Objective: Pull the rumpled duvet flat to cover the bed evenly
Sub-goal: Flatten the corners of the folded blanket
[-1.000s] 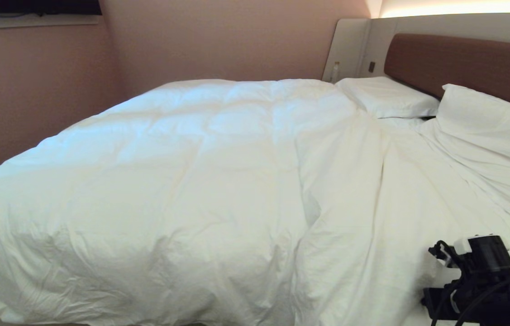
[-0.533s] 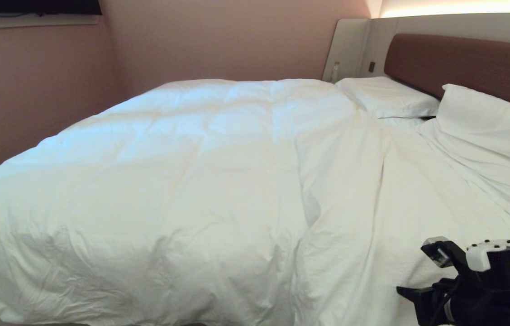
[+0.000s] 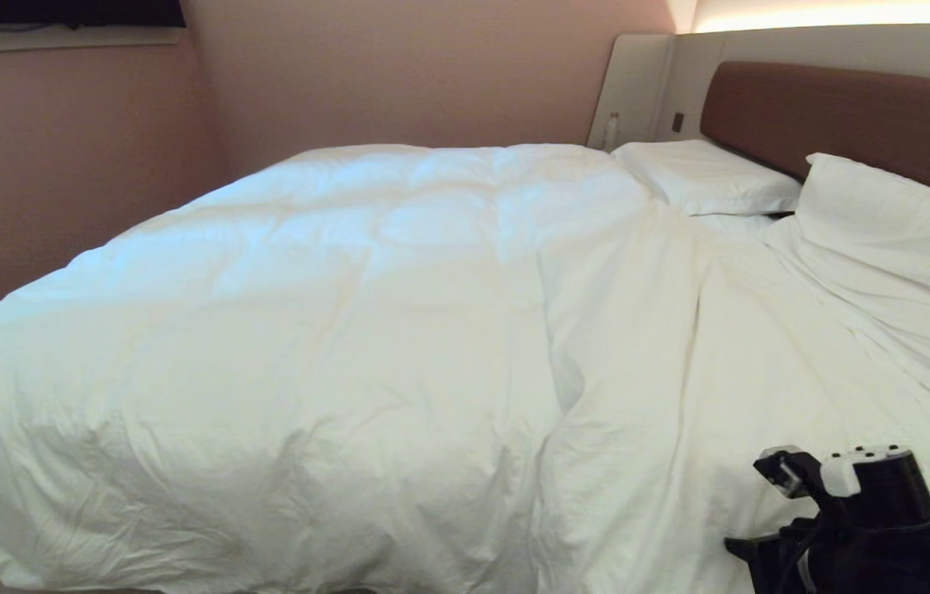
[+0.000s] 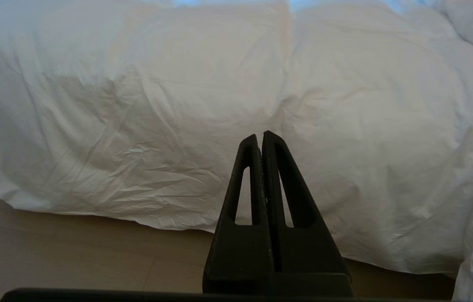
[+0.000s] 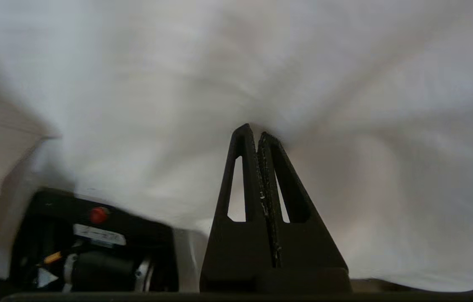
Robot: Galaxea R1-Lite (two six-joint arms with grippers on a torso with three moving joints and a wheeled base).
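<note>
Across the bed (image 3: 844, 107), the duvet (image 3: 332, 330) is lying puffed from 9 to 1 o'clock in the head view, flattening into creased folds toward 4 o'clock below two pillows (image 3: 704, 175) at 1 to 2 o'clock. At 5 o'clock the right gripper (image 5: 257, 133) is holding a gathered pinch of the white duvet in its tips with jaws clenched. Off the bed's near side, the left gripper (image 4: 260, 140) is hanging clenched and empty, facing the duvet's overhanging edge above the wooden floor (image 4: 72, 256).

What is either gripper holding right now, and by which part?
Right gripper is shut with its tips in a gathered pinch of the white duvet near the bed's near edge; which part of the duvet cannot be told. Left gripper is shut, empty.
</note>
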